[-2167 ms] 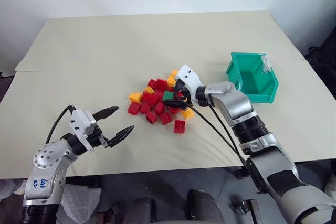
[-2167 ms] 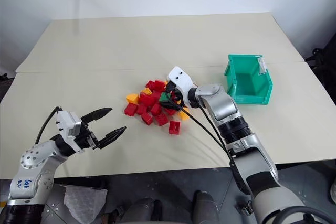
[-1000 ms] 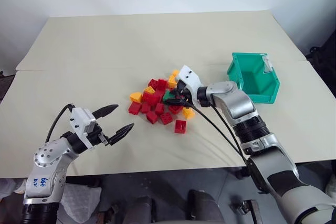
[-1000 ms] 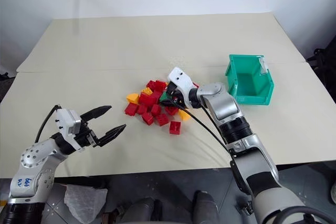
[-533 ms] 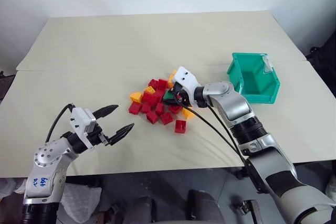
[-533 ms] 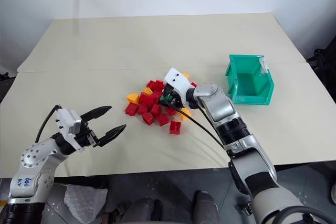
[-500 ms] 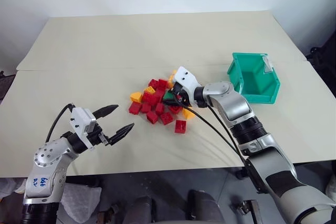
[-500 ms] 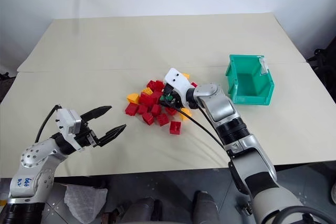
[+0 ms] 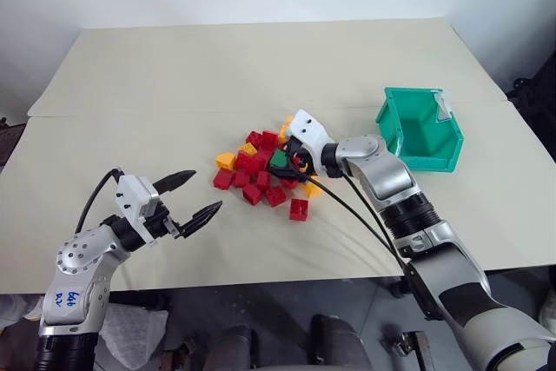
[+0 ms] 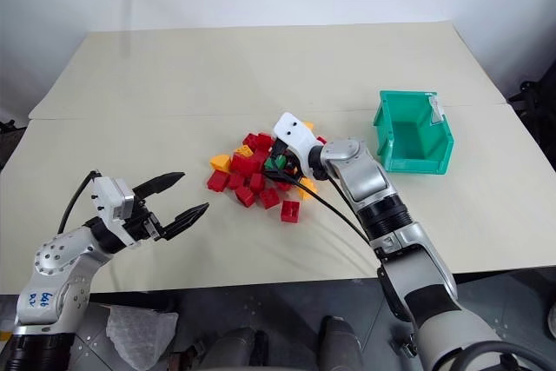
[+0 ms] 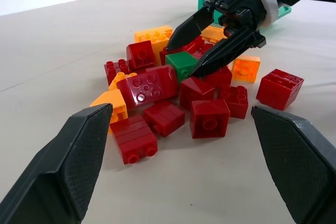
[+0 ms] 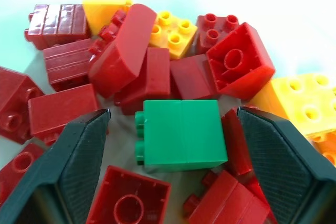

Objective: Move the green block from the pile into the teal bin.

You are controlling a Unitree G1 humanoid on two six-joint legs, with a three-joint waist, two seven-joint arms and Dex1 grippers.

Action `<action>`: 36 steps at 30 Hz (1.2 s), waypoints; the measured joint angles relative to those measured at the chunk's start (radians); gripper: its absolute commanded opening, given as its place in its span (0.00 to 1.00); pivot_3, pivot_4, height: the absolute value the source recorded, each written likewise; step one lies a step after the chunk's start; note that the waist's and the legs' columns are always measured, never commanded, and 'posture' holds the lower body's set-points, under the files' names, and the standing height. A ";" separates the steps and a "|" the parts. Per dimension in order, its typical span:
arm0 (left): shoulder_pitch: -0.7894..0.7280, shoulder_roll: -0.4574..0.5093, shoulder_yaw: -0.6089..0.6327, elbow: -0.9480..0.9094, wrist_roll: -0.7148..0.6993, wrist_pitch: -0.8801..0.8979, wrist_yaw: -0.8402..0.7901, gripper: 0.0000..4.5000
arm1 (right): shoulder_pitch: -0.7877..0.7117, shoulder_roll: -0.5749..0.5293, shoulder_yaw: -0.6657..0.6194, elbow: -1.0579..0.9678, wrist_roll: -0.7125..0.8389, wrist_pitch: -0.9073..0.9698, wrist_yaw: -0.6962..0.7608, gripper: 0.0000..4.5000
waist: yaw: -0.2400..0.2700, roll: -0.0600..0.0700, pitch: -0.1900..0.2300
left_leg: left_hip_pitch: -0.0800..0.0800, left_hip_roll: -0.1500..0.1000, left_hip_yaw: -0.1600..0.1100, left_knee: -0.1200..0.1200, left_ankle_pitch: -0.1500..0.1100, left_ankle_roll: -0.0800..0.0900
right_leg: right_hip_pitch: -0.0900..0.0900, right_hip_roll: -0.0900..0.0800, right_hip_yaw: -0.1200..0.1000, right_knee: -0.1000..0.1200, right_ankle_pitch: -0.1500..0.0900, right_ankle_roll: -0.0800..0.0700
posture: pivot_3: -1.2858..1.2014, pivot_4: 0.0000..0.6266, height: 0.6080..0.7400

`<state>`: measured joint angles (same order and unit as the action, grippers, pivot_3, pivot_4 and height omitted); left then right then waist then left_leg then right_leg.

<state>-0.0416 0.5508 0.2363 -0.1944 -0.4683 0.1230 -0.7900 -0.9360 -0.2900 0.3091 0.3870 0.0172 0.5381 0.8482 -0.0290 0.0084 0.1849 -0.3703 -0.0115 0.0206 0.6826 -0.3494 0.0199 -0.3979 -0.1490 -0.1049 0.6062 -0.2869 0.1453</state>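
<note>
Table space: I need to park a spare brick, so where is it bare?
Bare: the beige table beyond the heap of red and yellow-orange bricks, and between heap and open left gripper. Crowded: from the heap to the teal plastic bin, where the open right gripper reaches.

The pile (image 9: 265, 171) lies mid-tabletop (image 9: 261, 67), with the green block (image 9: 279, 160) on its right side between the right hand's (image 9: 292, 165) spread fingers. The teal bin (image 9: 420, 128) sits well right; the left hand (image 9: 193, 198) hangs near-left of the pile.
</note>
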 measured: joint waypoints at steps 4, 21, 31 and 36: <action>0.000 0.000 0.000 0.000 0.000 -0.001 0.002 1.00 | 0.004 -0.013 0.004 0.000 -0.010 -0.017 0.011 0.49 | 0.000 0.000 0.000 | 0.000 0.000 0.000 0.000 0.000 0.000 | 0.000 0.000 0.000 0.000 0.000 0.000 | 0.52 0.24 1.00; -0.006 0.000 0.003 0.001 -0.003 -0.002 0.009 1.00 | 0.036 -0.027 -0.151 -0.067 0.117 -0.089 0.038 0.46 | 0.002 0.000 0.000 | -0.002 0.000 -0.002 0.000 0.000 0.000 | 0.000 0.000 -0.001 -0.002 0.000 0.000 | 0.52 0.24 1.00; -0.037 -0.002 0.004 -0.004 -0.034 0.015 -0.011 1.00 | 0.209 -0.260 -0.547 -0.366 0.314 0.111 -0.118 0.46 | 0.030 0.001 0.000 | -0.002 0.000 0.000 -0.001 0.000 0.000 | 0.001 0.000 -0.002 -0.004 0.000 0.000 | 0.52 0.24 1.00; -0.095 -0.022 -0.050 -0.029 -0.047 0.047 -0.025 1.00 | 0.269 -0.364 -0.634 -0.275 0.239 0.086 -0.264 0.46 | 0.028 0.001 0.000 | -0.001 -0.002 0.007 -0.001 0.000 0.000 | 0.001 0.000 -0.001 -0.005 0.000 0.000 | 0.52 0.24 1.00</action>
<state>-0.1364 0.5287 0.1867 -0.2235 -0.5155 0.1704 -0.8147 -0.6672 -0.6536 -0.3253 0.1117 0.2560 0.6240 0.5846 -0.0012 0.0090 0.1854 -0.3714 -0.0134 0.0273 0.6821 -0.3496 0.0202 -0.3972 -0.1492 -0.1055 0.6012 -0.2868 0.1454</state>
